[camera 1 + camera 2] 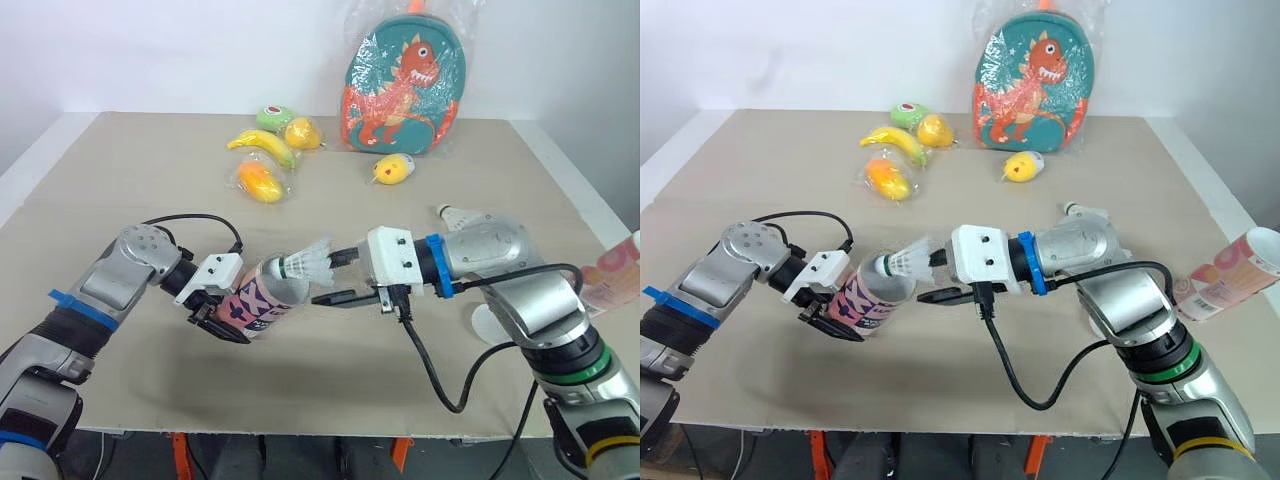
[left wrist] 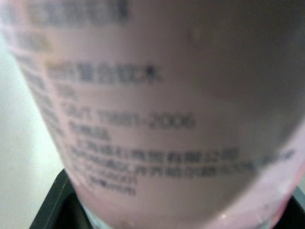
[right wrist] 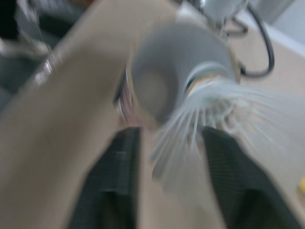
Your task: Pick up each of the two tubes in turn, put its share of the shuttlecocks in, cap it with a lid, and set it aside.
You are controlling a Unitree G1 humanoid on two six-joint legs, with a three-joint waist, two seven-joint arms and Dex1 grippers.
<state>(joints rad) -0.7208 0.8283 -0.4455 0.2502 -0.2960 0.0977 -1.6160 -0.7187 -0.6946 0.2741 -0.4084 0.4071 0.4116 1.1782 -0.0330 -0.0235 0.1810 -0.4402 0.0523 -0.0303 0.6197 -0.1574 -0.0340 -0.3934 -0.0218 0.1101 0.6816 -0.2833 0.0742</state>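
Closest to me is the pink tube [image 1: 258, 300], low at about 7 o'clock from the middle of the table [image 1: 120, 200]. It's clamped in the left gripper [image 1: 228, 320] down near its closed end and, I think, held up off the cloth. It's tilted, with the open mouth aimed toward 2 o'clock.

The right gripper [image 1: 325, 278] reaches in from 3 o'clock with a shuttlecock [image 1: 305, 262] cork-first right at that mouth. Its fingers [image 1: 345, 298] look spread less wide than the feather skirt. The top one is against the feathers and the bottom one is apart from them, so my guess is the birdie rests on the rim more than it's pinched.

Handling-wise, the shuttlecock weighs basically nothing and the feathers will bend or snap if squeezed. I'd take it lightly across the skirt or at the cork. The tube is light too, and hollow, so it probably goes oval under a hard squeeze, and that glossy label looks slippery. Low on the body is a good spot to hold it, since that leaves the mouth free for a lid.

Stuff I can't make out:
- How many shuttlecocks are inside. The bore is just dark in the right wrist view.
- The left wrist view gives blurry label print, nothing useful.
- The second tube [image 1: 1225, 280] lies at 3 o'clock by the table's edge, cut off in the left eye view.
- Something white [image 1: 482, 322] pokes out behind the right arm. Maybe a lid, can't say.
- A white nub [image 1: 452, 213] above that arm could be another shuttlecock.

The bagged dinosaur backpack [image 1: 405, 85] sits at 12 o'clock. The banana [image 1: 262, 146] and other fruit [image 1: 260, 182] are at 11, well apart from the work.
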